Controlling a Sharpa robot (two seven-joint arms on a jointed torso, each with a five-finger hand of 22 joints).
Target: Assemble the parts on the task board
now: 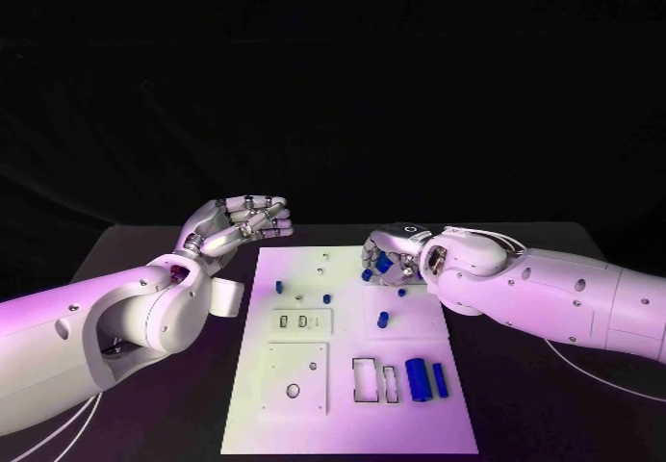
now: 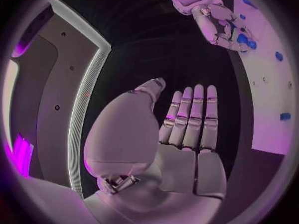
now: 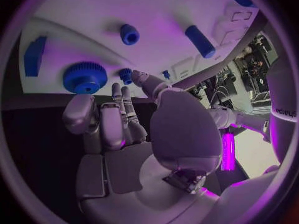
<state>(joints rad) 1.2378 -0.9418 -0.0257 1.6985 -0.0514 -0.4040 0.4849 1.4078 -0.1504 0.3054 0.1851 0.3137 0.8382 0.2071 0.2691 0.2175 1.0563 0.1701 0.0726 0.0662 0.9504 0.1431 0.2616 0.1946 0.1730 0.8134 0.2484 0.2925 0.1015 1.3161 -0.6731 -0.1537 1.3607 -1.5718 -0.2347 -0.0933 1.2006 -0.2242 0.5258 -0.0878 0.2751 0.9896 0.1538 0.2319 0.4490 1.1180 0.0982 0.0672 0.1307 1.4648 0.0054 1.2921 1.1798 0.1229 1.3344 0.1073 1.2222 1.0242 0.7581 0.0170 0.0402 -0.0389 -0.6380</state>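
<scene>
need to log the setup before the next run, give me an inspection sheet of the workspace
surface: black table, bare around the board
job's things: white task board with small blue parts; blue gear by the right hand
clutter: nothing seen
hands: left hand raised off the board, holding nothing; right hand over the board's far edge, hold unclear
cables: thin pale cables under the left arm
surroundings: dark backdrop

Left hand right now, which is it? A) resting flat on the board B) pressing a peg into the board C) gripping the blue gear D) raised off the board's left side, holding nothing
D: the left hand is up beside the task board, fingers empty in the left wrist view.
</scene>
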